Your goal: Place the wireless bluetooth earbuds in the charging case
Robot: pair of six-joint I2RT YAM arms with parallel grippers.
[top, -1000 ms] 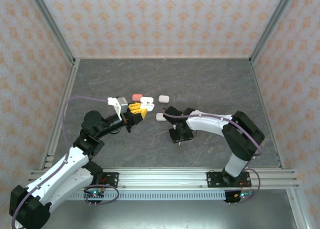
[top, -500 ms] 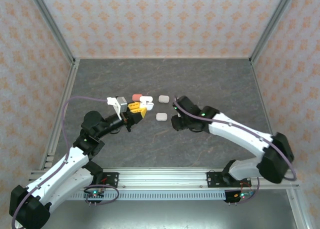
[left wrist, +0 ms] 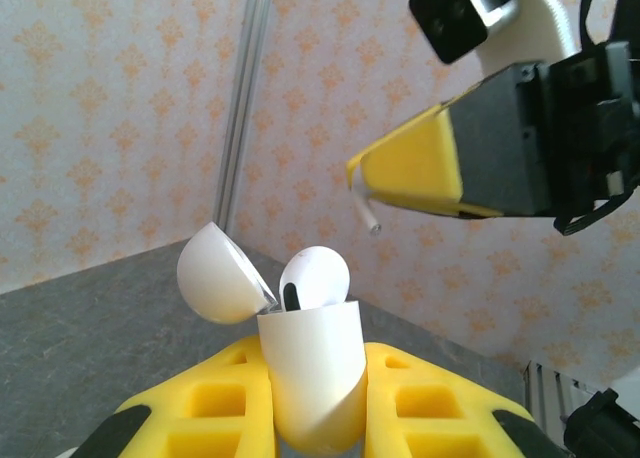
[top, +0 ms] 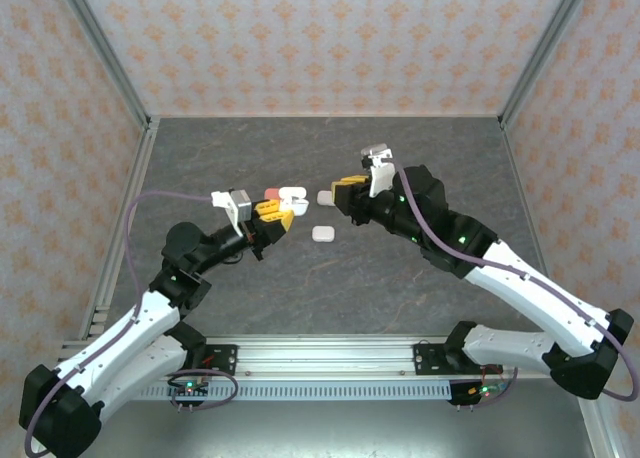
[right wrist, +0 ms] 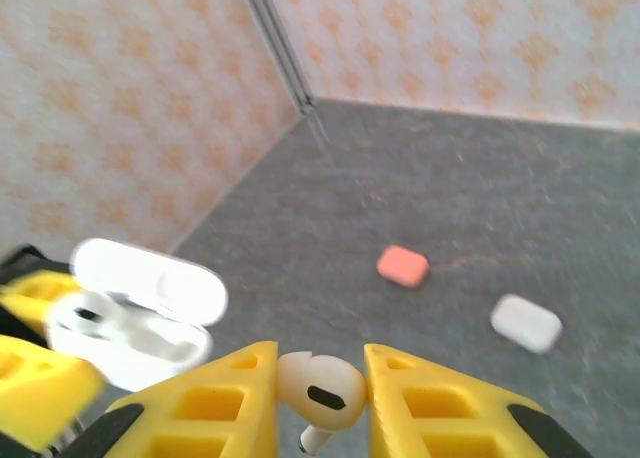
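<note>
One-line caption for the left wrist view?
Left gripper holds an open white case with one earbud seated; right gripper holds a second earbud above it.

Earbud [right wrist: 318, 390]: glossy white plastic. Case [left wrist: 312, 373]: smooth plastic, satin. Tabletop [top: 420, 158]: matt, stone-patterned. Frame rail [top: 105, 50]: brushed metal.

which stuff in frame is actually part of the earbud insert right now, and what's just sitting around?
In play: open white case, held by left gripper; seated earbud inside it; white earbud, held by right gripper.
Lying about: coral closed case; near white closed case; far white closed case, all on the table.
</note>
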